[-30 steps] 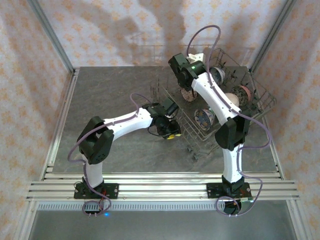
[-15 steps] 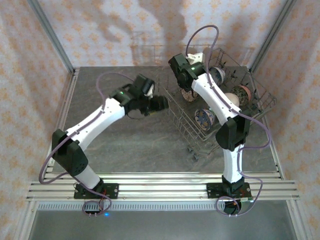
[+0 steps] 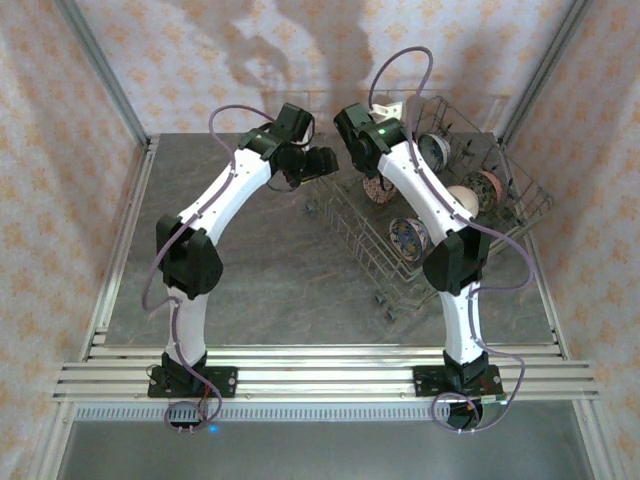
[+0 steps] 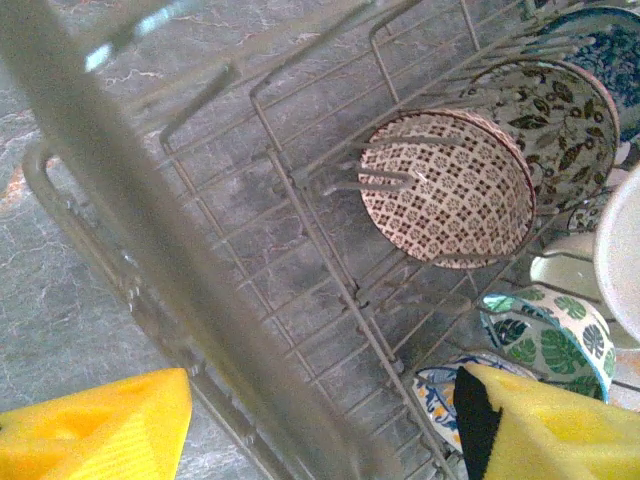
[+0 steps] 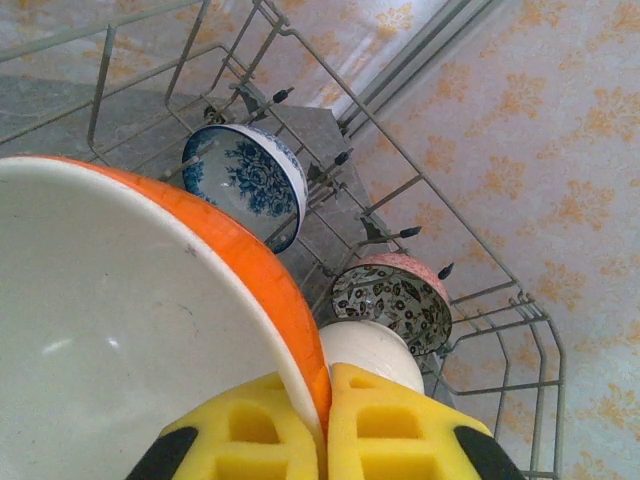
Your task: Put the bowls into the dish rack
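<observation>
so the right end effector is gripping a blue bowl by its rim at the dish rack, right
No, the bowl in the right end effector is orange, not blue, gripped by its rim at the dish rack; the right wrist view shows it.

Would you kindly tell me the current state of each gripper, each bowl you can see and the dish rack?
orange bowl: held by its rim, not yet racked.
right gripper: shut on orange bowl.
left gripper: open, empty.
brown patterned bowl: on edge between tines.
blue floral bowl: on edge in the rack.
pink-rimmed bowl: on edge in the rack.
dish rack: partly loaded.
</observation>
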Available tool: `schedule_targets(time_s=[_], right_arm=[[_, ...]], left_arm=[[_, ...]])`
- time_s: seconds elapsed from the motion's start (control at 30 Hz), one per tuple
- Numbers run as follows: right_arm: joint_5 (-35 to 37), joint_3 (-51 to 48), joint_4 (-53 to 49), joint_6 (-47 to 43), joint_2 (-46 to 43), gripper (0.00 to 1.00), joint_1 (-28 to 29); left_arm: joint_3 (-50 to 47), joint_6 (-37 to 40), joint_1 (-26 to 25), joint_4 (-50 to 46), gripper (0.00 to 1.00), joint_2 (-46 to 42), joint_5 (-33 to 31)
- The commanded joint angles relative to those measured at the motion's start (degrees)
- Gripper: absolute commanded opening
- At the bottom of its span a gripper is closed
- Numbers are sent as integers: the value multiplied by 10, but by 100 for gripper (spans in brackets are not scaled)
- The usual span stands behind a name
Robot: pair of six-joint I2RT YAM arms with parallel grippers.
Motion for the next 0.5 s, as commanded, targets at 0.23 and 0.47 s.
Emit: schedule_targets(time_s=[0.23,0.47], right_arm=[[11,47,-14,-12,26,7,-3],[-3,49,-1,-26,25,7,-3]], left_arm=[[60,-50,28,-42,57,17,-52],[86,-90,28,-56,37,33,-61]])
